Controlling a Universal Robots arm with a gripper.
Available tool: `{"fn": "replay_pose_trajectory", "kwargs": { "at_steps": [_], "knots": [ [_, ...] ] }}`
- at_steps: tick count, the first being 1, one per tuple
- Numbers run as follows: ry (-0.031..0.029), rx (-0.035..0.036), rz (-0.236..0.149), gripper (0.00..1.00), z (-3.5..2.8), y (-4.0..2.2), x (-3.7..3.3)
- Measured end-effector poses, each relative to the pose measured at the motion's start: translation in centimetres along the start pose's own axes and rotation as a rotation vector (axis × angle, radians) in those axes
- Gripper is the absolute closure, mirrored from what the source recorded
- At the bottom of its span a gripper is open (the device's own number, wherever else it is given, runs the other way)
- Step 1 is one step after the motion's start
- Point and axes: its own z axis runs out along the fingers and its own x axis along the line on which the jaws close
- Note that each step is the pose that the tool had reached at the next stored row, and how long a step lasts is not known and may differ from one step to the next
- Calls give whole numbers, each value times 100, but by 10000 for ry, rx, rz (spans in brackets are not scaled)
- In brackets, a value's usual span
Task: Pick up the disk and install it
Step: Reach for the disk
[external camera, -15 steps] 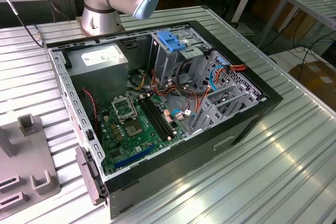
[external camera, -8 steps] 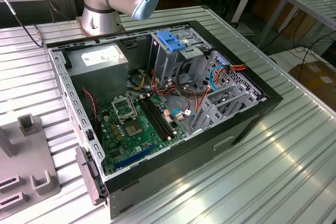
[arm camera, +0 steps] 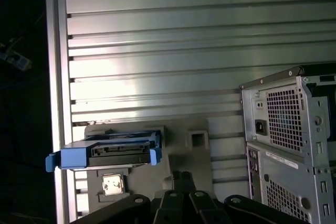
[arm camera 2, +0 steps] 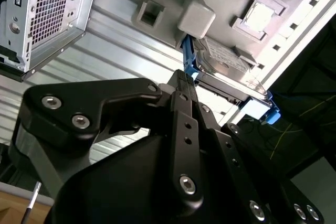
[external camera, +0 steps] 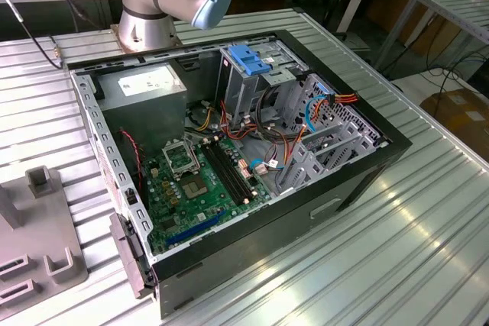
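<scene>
the disk (arm camera: 113, 153) sits on the grey fixture (arm camera: 195, 129) (fixture also at the exterior view's lower left). the gripper (arm camera 2: 181, 80) hangs near it, shut and empty. we judge the disk rigid, dense and shock-sensitive; grasp across the blue rails (arm camera 2: 188, 59).

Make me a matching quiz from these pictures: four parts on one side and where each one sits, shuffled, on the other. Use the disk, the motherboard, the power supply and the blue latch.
Things
1. disk
2. motherboard
3. power-supply box
4. blue latch

Places
A. on top of the metal drive cage
B. flat on the floor of the open case
C. on the grey fixture, outside the case
D. in the case corner nearest the arm's base

Pairs: 1-C, 2-B, 3-D, 4-A
</scene>
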Motion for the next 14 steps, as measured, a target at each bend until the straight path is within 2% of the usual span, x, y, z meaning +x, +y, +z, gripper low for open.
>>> {"fn": "replay_pose_trajectory", "kwargs": {
  "at_steps": [4,7,11,14],
  "knots": [
    [1,2,0,90,-1,0,8],
    [0,1,0,90,-2,-3,74],
    [0,0,0,90,-6,-11,290],
    [0,1,-1,90,-8,-13,382]
  ]
}}
